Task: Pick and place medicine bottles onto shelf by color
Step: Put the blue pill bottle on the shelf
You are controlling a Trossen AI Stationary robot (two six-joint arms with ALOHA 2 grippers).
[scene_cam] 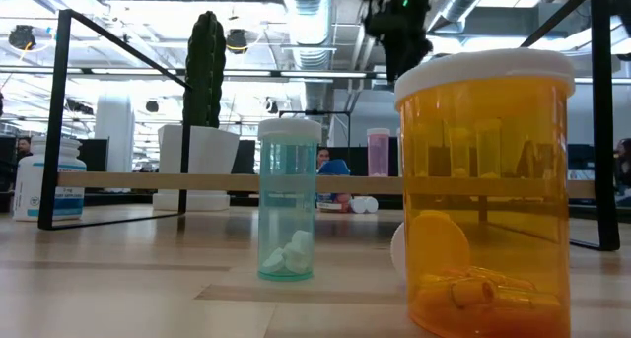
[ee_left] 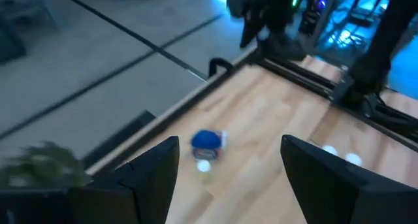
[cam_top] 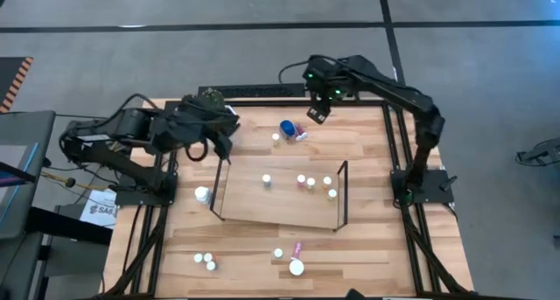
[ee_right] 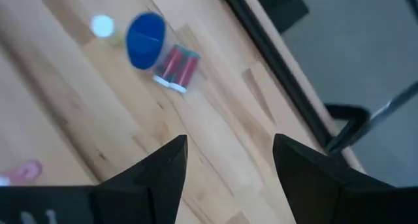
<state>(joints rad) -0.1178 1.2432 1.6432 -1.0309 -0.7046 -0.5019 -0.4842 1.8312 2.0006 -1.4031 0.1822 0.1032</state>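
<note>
The light-wood counter (cam_top: 367,256) stands on grey floor, an office behind it. The shelf (cam_top: 280,204) sits mid-counter carrying five small medicine bottles (cam_top: 301,180); others lie scattered, a blue-capped bottle (cam_top: 287,128) near the far edge. Both the right pincer (cam_top: 316,114) and the left pincer (cam_top: 220,147) hang spread, holding nothing.

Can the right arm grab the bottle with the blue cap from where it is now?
Probably yes. The right gripper hangs open well above the table near its far edge, and the blue-capped bottle stands below it on bare wood. Only a small white-capped bottle and two red ones are near, nothing between them.
</note>
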